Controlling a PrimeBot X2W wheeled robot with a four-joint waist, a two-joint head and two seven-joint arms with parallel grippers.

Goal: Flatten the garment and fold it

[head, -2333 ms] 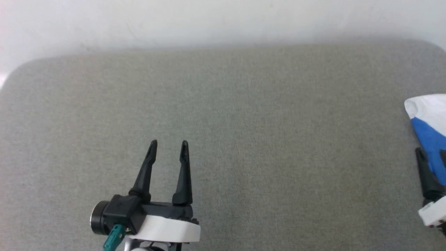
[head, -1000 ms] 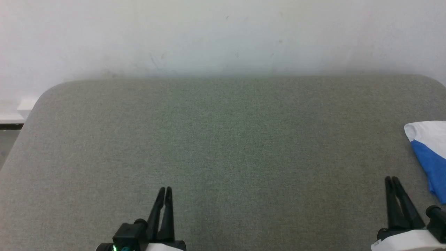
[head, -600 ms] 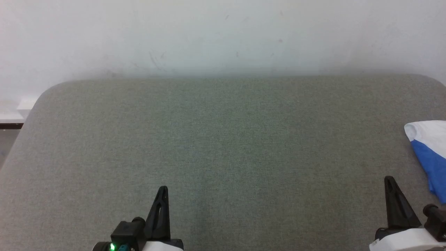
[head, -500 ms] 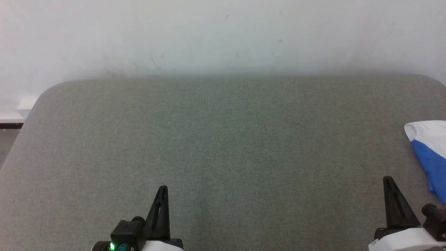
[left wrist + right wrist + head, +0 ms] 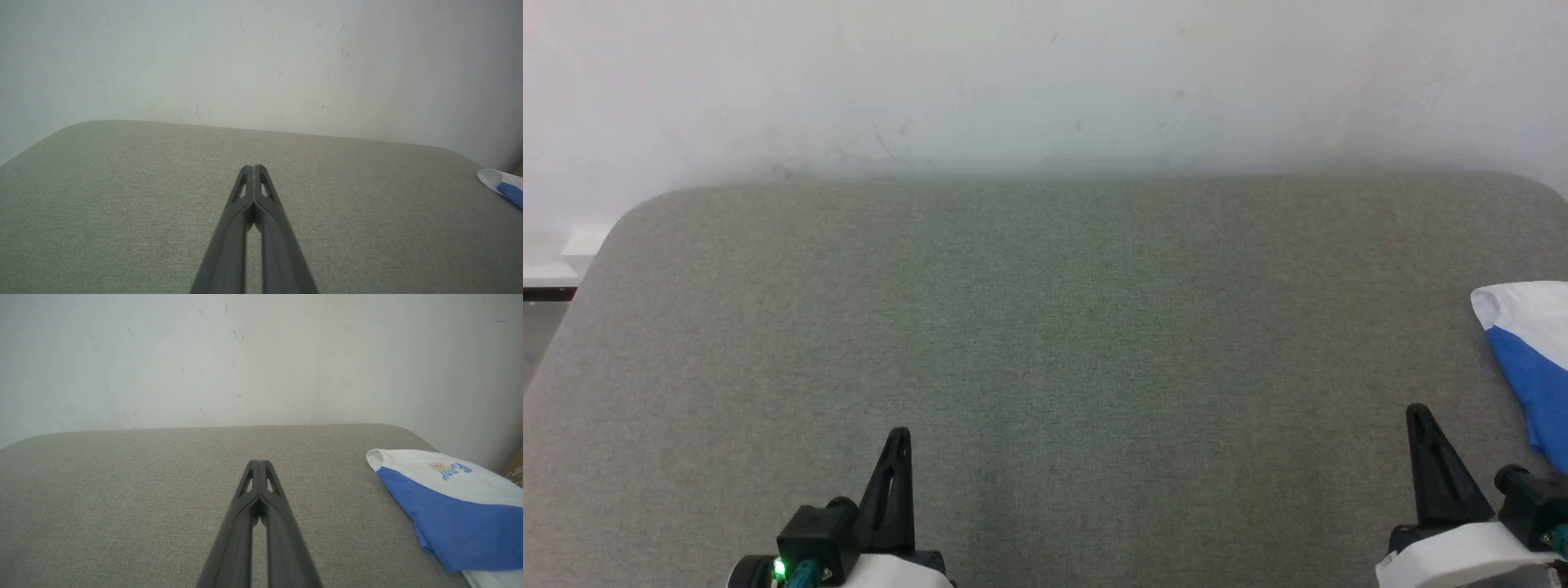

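The soft blue-and-white cloth garment lies as a compact, layered bundle at the right edge of the grey fabric-covered table, white with a broad blue band across it. The left gripper sits at the near edge, well apart from it, and the right gripper is near its left side, not touching. Each has its 2 long dark fingers pressed together on nothing. Judging by the neat bundle, flattening and folding look done; its right part is cut off, so I cannot tell if anything remains
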